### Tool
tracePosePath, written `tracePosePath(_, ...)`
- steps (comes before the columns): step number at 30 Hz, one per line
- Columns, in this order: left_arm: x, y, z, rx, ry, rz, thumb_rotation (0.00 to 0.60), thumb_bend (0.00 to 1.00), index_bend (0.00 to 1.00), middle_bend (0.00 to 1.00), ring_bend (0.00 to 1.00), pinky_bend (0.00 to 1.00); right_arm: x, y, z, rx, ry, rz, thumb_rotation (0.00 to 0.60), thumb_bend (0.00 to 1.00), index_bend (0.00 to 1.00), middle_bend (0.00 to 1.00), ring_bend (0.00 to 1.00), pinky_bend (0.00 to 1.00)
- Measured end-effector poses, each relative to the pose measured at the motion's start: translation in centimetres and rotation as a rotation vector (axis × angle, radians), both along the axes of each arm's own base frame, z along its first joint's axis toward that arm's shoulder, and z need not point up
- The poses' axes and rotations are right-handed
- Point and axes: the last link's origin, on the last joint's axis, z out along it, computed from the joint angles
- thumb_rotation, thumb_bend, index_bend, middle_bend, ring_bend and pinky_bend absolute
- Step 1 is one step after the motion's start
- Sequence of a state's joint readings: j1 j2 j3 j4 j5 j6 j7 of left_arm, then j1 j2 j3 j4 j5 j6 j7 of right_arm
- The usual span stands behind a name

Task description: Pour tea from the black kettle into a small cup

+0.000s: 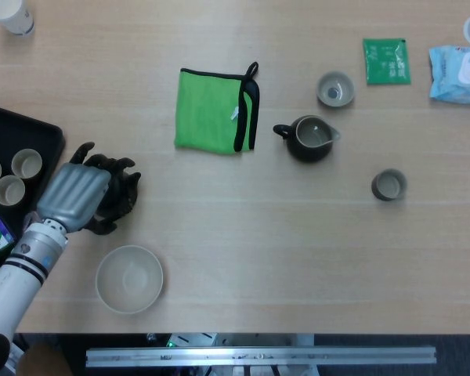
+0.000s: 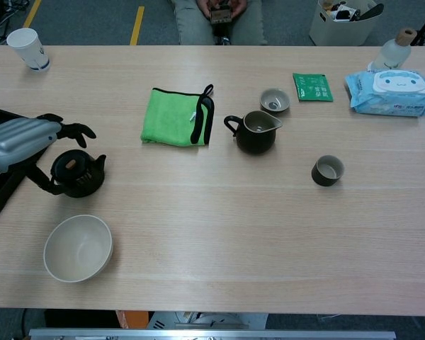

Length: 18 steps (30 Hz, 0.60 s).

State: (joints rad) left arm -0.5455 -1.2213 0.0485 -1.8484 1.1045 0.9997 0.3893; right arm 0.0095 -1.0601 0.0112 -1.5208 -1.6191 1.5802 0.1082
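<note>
— Where is the black kettle (image 2: 78, 173)?
— Upright on the bench's left side, lid on, partly under the left robot hand (image 1: 77, 196).
— And the small cup (image 2: 328, 170)?
— Dark, upright, standing alone well to the right, mouth open upward.

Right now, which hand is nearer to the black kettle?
Left. The left hand is at the black kettle on the table's left side, fingers reaching over and around it; whether it grips yet is unclear. The right hand shows in neither view.
</note>
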Motion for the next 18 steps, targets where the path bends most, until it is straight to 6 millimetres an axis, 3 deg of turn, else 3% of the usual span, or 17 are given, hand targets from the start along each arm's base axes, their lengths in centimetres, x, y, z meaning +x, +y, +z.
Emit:
tracePosePath(9, -0.5, -0.2, -0.3, -0.019, 0.028, 0.006, 0.6, 0.13, 0.01, 0.11, 0.05, 0.03, 0.1, -0.1, 0.0, 0.0, -0.002, 0.003, 0.6, 0.09, 0.37, 0.38, 0.28, 0.37)
tracePosePath(18, -1.2, 0.6, -0.4, 0.009, 0.046, 0.008, 0.6, 0.13, 0.0, 0.1, 0.05, 0.03, 0.1, 0.0, 0.1, -0.004, -0.002, 0.001, 0.6, 0.09, 0.37, 0.38, 0.28, 0.37)
